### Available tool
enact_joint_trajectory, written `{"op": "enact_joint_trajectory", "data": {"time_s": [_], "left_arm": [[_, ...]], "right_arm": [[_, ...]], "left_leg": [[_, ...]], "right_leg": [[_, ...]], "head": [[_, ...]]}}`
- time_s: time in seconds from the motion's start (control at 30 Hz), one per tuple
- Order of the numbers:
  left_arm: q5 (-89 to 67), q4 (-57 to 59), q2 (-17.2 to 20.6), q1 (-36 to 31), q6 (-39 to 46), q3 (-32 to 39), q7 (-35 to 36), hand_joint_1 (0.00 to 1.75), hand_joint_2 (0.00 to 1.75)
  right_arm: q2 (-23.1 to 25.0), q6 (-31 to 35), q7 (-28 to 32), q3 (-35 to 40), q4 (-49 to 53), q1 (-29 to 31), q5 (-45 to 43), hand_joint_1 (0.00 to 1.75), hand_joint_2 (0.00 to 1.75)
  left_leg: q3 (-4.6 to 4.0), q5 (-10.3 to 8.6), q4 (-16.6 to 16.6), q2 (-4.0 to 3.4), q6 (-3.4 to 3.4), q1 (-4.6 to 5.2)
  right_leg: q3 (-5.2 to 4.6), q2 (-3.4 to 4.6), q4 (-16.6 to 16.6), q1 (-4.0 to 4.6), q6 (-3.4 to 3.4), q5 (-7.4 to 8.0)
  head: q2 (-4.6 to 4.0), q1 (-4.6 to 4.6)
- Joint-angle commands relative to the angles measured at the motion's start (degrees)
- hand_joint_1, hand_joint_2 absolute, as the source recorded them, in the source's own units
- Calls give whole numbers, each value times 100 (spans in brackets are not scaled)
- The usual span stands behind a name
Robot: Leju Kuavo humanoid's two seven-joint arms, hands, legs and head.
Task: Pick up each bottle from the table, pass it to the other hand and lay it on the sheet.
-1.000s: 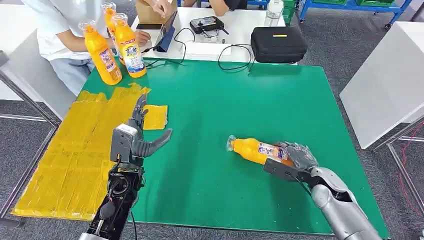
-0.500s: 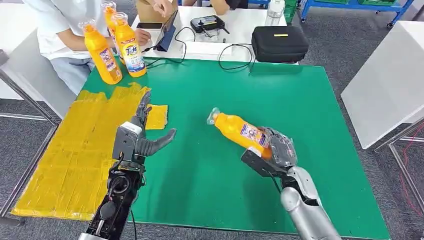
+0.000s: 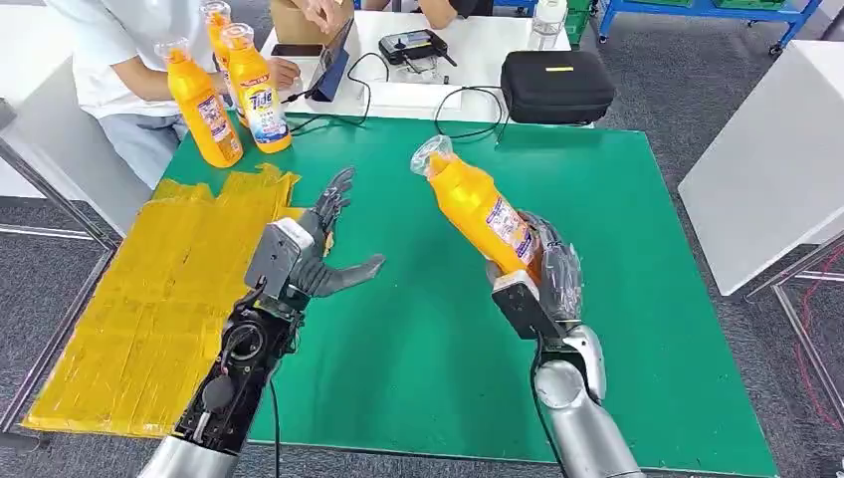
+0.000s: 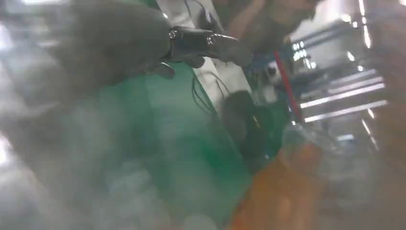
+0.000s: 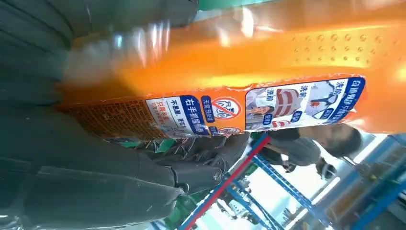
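Note:
My right hand [image 3: 542, 269] grips an orange bottle [image 3: 478, 209] by its lower half and holds it tilted above the middle of the green table [image 3: 597, 199], clear cap toward the far side. Close up, the bottle's label [image 5: 258, 108] runs across the right wrist view with my dark fingers [image 5: 95, 187] wrapped around it. My left hand [image 3: 314, 254] is raised to the left of the bottle, fingers spread, holding nothing. The yellow sheet [image 3: 149, 299] covers the table's left part. Three more orange bottles [image 3: 204, 105] stand upright at the far left corner.
A person in a white shirt [image 3: 119, 50] stands behind the standing bottles. A white side table [image 3: 418, 70] beyond the far edge carries a black case [image 3: 555, 88], cables and a controller. A white surface [image 3: 766, 169] lies to the right.
My right hand lifted the bottle off the table and swung it up and leftward until it stood steeply tilted. My left hand rose and moved right toward it, still spread.

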State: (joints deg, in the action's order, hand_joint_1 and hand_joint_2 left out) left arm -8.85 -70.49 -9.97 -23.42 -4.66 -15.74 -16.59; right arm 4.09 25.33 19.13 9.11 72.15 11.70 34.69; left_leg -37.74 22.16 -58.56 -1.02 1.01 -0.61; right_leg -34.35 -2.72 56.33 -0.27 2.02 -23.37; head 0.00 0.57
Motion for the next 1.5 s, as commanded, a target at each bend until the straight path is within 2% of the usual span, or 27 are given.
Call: {"op": "enact_joint_trajectory", "data": {"time_s": [0.03,0.3,0.5,0.63,0.9,1.5], "left_arm": [[379,984,166,-766,-429,-413,145,0,175],[1564,1735,186,-1324,-1257,-494,335,0,175],[1599,1754,191,-1361,-1258,-529,338,0,175],[1662,1745,189,-1370,-1251,-601,345,0,175],[1892,1817,187,-1389,-1282,-711,337,0,175],[2095,2016,133,-1476,-1305,-825,310,0,175]], "right_arm": [[271,-11,149,19,-397,317,-197,175,175],[459,-38,351,536,-1312,726,-347,175,175],[478,-10,362,606,-1385,753,-306,175,175],[489,22,350,666,-1433,763,-268,175,175],[640,282,304,982,-1754,879,37,175,175],[767,401,407,1283,-1794,1016,36,175,175]], "left_leg": [[9,2,3,2,-3,1],[16,4,2,-6,-4,-2],[36,9,10,-2,-5,3],[11,3,3,0,-3,0],[27,9,4,0,-6,1],[12,5,1,3,-5,-1]], "right_leg": [[7,12,0,-2,-4,-3],[13,25,-1,2,-6,-1],[32,35,-4,-5,-7,-8],[10,15,0,-2,-3,-4],[23,32,1,-4,-8,-8],[10,19,1,-1,-5,-5]], "head": [[0,-2],[0,-2],[0,-2],[0,-2],[0,-2],[0,-2]]}}
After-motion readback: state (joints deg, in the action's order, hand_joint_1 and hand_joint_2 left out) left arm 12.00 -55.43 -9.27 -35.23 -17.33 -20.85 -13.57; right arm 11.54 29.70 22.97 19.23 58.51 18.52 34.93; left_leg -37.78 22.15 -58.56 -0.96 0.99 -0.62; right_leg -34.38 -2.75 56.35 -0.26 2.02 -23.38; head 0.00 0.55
